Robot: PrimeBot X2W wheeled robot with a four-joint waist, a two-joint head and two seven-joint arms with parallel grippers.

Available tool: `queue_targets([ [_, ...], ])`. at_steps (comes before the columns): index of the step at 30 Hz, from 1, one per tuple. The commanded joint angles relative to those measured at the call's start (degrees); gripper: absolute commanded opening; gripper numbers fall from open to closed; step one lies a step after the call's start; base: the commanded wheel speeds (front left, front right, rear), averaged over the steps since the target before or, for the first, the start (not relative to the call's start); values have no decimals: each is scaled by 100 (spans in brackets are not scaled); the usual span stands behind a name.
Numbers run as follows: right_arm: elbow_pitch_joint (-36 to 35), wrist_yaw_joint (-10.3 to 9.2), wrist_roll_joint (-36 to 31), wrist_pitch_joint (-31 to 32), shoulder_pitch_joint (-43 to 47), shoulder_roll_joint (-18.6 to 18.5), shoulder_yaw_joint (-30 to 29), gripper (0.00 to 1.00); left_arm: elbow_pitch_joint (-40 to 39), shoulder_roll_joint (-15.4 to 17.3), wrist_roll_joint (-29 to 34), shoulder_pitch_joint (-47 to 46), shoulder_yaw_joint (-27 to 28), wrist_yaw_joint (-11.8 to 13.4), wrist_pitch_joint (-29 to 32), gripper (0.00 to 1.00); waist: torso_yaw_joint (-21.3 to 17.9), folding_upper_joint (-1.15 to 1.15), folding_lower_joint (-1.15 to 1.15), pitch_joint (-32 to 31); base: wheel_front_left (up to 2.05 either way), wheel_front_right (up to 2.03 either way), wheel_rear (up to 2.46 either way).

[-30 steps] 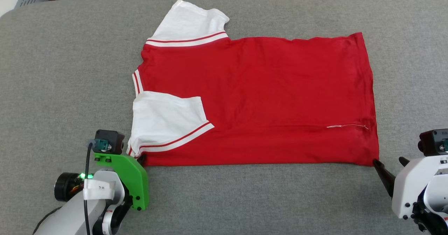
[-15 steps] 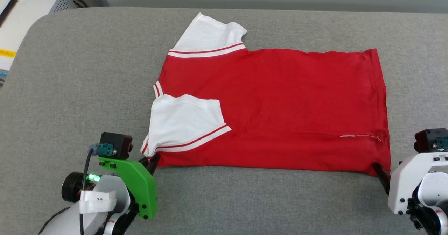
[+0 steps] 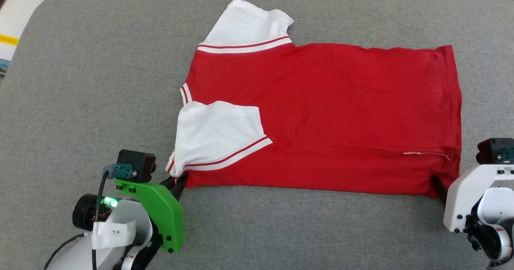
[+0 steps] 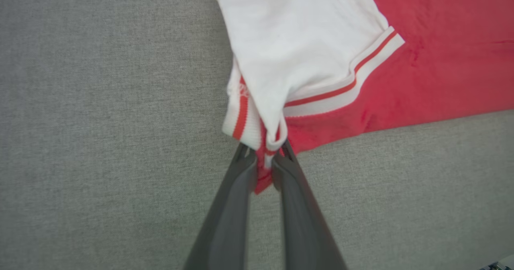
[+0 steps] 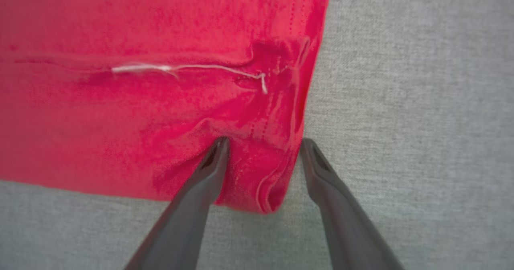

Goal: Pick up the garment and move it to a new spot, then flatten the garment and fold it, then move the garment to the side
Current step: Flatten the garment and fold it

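Observation:
The garment (image 3: pixel 321 113), red with white sleeves, lies flat on the grey padded surface, sleeves to the left and hem to the right; one sleeve (image 3: pixel 219 131) is folded over the body. My left gripper (image 3: pixel 179 180) is shut on the near left corner. In the left wrist view its fingers (image 4: pixel 263 153) pinch red cloth and striped trim of the garment (image 4: pixel 421 61). My right gripper (image 3: pixel 437 185) is at the near right hem corner. In the right wrist view it (image 5: pixel 263 143) stands open astride that corner of the garment (image 5: pixel 120 121), one finger on the cloth, the other just off its edge.
The grey surface (image 3: pixel 100 81) stretches wide around the shirt, with its rounded far left corner and far edge near the top of the head view. Beyond that corner stands a white box (image 3: pixel 16 17). A loose white thread (image 3: pixel 425 154) lies near the hem.
The head camera has shifted, sliding the whole picture. My right fingers have moved from beside the hem corner to astride it. The left gripper keeps its hold on the corner.

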Motion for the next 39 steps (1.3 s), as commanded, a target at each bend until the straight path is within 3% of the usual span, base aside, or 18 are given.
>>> queue_targets([
  [1, 173, -4, -12, 3, -19, 43, 25, 0, 26, 12, 72, -17, -11, 35, 1, 0, 12, 0, 0, 9, 0, 0, 0],
  [15, 93, -4, 168, 134, 170, -281, -149, 0, 443, -105, -8, 138, -210, -57, 44, 0, -70, 0, 0, -609, 0, 0, 0],
  [25, -657, -4, 393, 742, 910, -560, -295, 0, 531, -85, -158, 589, -478, -109, 217, 0, -111, 0, 0, -1095, 0, 0, 0],
  [30, -982, -4, 486, 999, 1445, -443, -525, 0, 673, -154, -241, 781, -619, -165, 253, 0, -155, 0, 0, -1092, 0, 0, 0],
  [39, -720, -4, 465, 829, 1488, -297, -422, 0, 1128, -316, -255, 665, -729, -366, 241, 0, -208, 0, 0, -982, 0, 0, 0],
])
